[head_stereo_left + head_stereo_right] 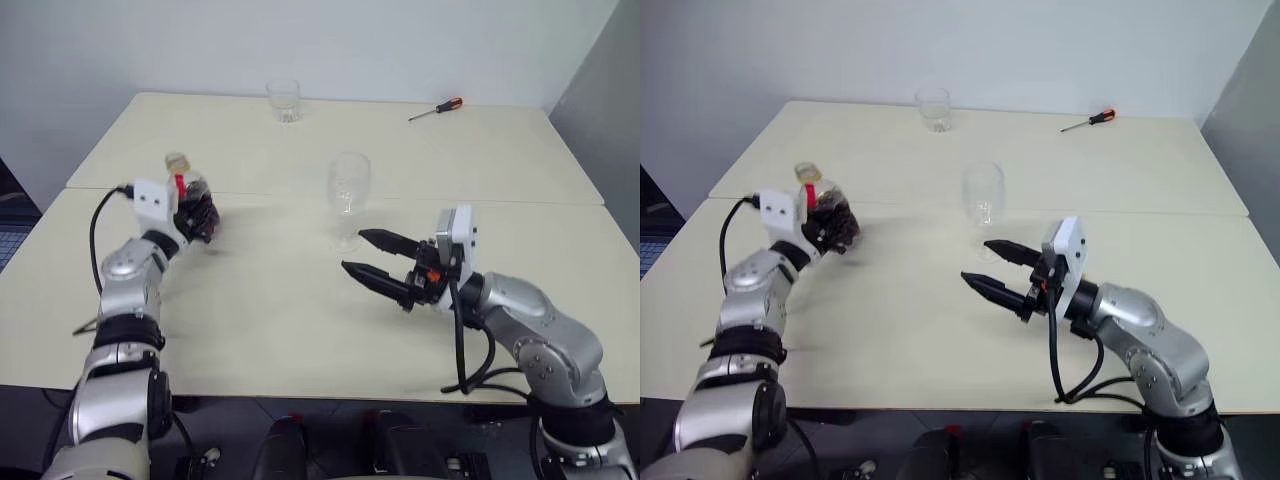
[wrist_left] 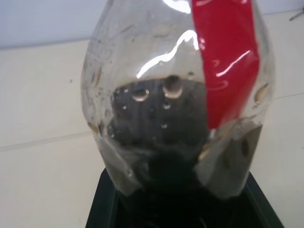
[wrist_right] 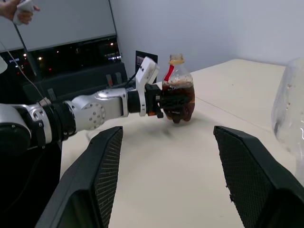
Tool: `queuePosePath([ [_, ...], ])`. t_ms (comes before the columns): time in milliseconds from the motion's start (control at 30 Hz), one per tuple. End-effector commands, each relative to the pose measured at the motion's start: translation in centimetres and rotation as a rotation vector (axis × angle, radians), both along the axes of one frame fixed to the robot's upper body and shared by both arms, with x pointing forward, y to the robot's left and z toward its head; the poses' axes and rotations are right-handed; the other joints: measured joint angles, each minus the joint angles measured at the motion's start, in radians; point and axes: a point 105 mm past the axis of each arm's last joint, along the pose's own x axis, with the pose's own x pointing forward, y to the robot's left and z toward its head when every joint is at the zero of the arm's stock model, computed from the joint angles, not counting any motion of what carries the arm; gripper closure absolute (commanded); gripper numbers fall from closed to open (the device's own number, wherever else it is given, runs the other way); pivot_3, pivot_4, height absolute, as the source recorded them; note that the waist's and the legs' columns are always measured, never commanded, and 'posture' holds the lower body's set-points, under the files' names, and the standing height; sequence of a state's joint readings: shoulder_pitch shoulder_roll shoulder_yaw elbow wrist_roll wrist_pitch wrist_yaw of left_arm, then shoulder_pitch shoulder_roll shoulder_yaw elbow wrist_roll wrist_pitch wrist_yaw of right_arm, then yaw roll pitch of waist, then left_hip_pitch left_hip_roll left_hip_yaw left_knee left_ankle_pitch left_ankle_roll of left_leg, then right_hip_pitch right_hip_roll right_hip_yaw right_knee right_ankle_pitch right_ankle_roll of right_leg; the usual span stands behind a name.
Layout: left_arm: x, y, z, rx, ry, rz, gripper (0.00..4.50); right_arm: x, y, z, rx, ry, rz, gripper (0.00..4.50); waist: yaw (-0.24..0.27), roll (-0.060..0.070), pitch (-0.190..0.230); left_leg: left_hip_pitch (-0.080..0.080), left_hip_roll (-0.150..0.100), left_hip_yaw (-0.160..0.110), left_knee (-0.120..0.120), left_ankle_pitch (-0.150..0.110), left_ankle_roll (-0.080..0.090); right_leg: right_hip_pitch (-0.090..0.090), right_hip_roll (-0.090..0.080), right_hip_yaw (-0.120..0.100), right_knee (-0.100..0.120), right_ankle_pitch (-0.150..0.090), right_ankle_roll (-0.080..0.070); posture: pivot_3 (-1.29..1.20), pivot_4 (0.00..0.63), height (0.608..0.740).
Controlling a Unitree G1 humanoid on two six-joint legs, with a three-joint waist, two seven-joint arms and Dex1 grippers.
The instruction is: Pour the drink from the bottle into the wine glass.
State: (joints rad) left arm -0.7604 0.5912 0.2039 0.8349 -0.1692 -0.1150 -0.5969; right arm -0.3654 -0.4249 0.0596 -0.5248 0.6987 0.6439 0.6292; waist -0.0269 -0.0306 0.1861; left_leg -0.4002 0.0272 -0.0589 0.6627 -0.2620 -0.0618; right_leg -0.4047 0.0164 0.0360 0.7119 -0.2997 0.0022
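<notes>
My left jaws (image 1: 200, 222) clamp the upright bottle (image 1: 190, 200); the wine glass (image 1: 348, 195) stands to its right, nearer my part-open right jaws (image 1: 368, 255).

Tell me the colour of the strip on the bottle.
Red, running down the bottle from its neck; clearest in the left wrist view.

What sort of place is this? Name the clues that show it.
Probably a lab or office test room: plain pale tables pushed together, a bare white wall, and a stray screwdriver beside drinkware.
</notes>
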Motion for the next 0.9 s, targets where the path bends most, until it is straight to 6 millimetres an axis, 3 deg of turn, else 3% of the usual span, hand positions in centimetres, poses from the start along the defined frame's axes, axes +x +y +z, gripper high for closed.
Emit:
queuePosePath([
  [33, 0.9, -2.6, 5.2, 0.145, -0.116, -0.127, 3.42, 1.6, -1.6, 1.8, 0.01, -0.046, -0.028, 1.23, 0.001, 0.0, 0.0, 0.0, -0.001, 0.0, 0.0, 0.0, 0.0, 0.0, 0.0, 0.0, 0.0, 0.0, 0.0, 0.0, 0.15, 0.74],
  [433, 2.2, -9.8, 10.9, 0.467, -0.209, -0.403, 3.42, 6.2, -4.1, 4.2, -0.004, -0.134, -0.118, 1.23, -0.009, 0.0, 0.0, 0.0, 0.0, 0.005, -0.002, 0.0, 0.0, -0.003, 0.001, 0.001, 0.0, 0.0, 0.0, 0.0, 0.15, 0.74],
  [900, 2.2, -12.0, 12.5, 0.782, -0.268, -0.457, 3.42, 7.0, -2.7, 6.1, 0.021, -0.202, -0.082, 1.23, -0.007, 0.0, 0.001, -0.001, 0.0, 0.006, -0.001, 0.0, 0.001, -0.003, 0.0, 0.001, 0.001, 0.0, 0.0, 0.0, 0.15, 0.74],
])
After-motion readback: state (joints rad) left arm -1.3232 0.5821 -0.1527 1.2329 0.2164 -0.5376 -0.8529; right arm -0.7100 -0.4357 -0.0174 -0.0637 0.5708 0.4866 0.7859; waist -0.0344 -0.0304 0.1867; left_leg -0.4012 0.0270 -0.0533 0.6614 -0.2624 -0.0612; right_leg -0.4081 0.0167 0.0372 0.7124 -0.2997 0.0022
